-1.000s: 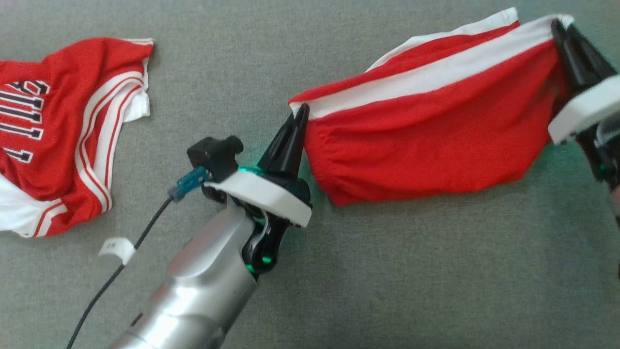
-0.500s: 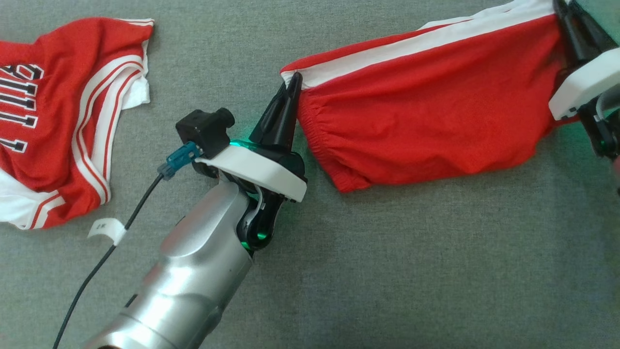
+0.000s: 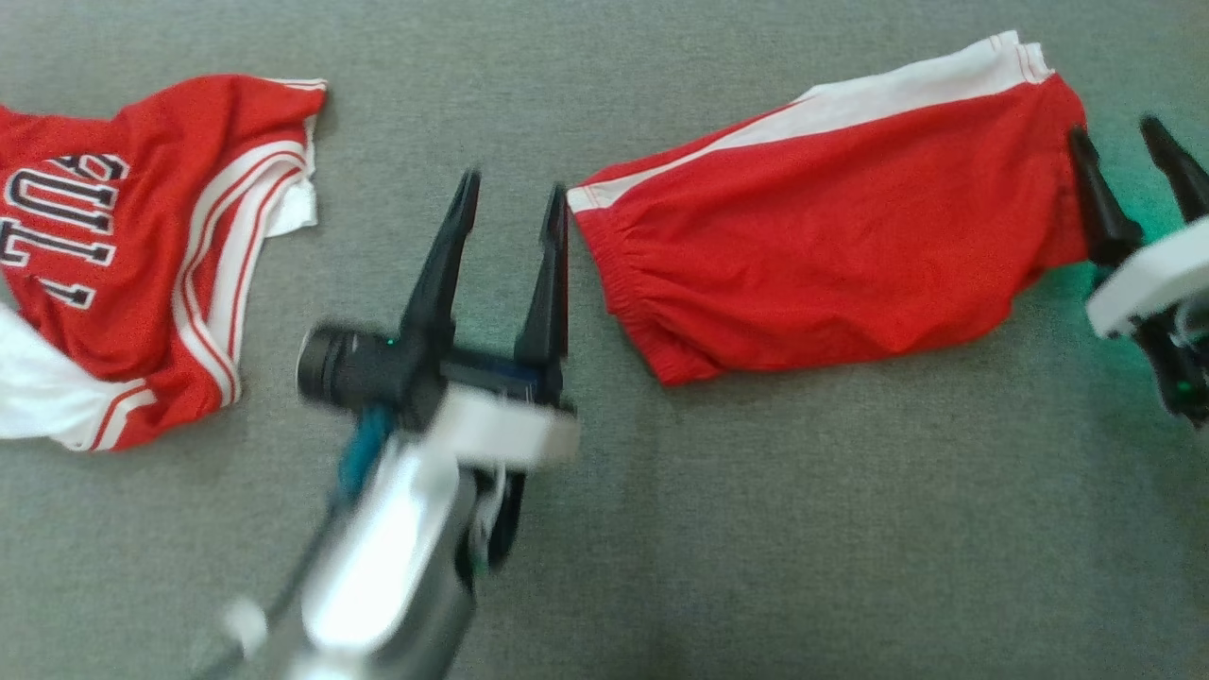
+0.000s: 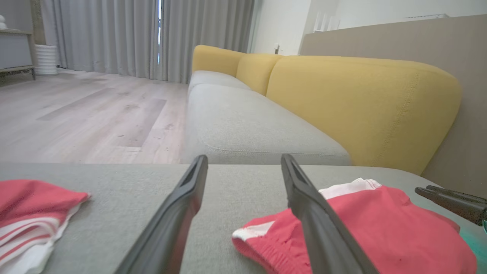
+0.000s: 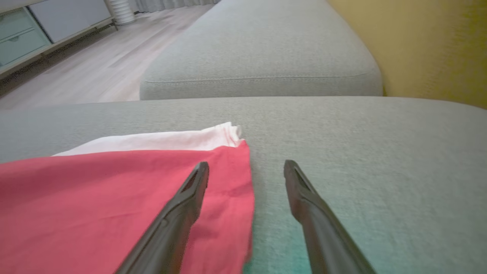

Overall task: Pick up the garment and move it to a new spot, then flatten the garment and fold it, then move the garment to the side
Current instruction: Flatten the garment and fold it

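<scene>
Right, shorts [image 3: 822, 255] are down on the grey cushion [image 3: 756, 529], lying mostly flat. I'd call the move and the smoothing about done; folding and shifting aside are left. Long axis runs across me, elastic waistband to my left, white-striped hem angling away to my right. Left claw [image 3: 515, 184] gapes just beside the waistband, right claw [image 3: 1115, 127] gapes at the hem, both empty. Red jersey [image 3: 142, 246] lies well off left.

The left gripper [image 3: 513, 184] has two long, black, tapering fingers [image 3: 439, 274], a white collar [image 3: 501, 430], a black cylindrical camera [image 3: 345, 368], a blue connector [image 3: 359, 449] and a silver forearm [image 3: 378, 576]. The right gripper [image 3: 1115, 127] looks alike, with a green light [image 3: 1176, 382].
</scene>
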